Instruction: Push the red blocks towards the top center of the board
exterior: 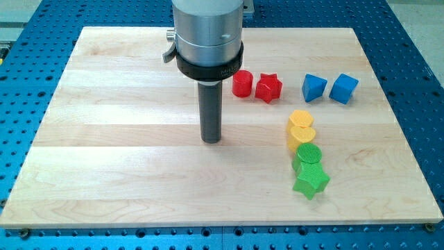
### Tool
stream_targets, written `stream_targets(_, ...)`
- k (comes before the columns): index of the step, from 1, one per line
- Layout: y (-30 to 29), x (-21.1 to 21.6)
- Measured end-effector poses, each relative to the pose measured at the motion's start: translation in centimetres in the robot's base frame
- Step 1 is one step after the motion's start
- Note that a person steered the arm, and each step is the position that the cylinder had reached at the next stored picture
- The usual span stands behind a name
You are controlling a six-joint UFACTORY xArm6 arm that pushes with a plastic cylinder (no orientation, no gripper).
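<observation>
A red cylinder (242, 84) and a red star block (268, 88) sit side by side, touching or nearly so, in the upper middle of the wooden board (111, 139), a little right of centre. My tip (211, 139) rests on the board near its centre, below and to the left of the red cylinder, well apart from both red blocks. The arm's grey housing (208, 31) hangs over the board's top centre and hides part of it.
Two blue blocks (314, 88) (344, 89) lie right of the red ones. A yellow hexagon, a yellow heart-like block (301, 128) and, below them, a green cylinder (307, 157) and a green star (311, 182) form a column at the right. Blue perforated table surrounds the board.
</observation>
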State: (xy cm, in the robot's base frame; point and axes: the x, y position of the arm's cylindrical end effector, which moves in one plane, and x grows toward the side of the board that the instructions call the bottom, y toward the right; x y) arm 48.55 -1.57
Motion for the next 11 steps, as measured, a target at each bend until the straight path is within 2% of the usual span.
stream_targets(3,0.0,0.3)
stream_targets(4,-0.5,-2.5)
stream_targets(5,1.3,-5.3)
stream_targets(7,10.9,-5.7)
stream_targets(8,11.2,-10.2)
stream_targets(9,2.6,-15.8)
stream_targets(10,5.1,-10.2)
stream_targets(11,1.7,-8.1)
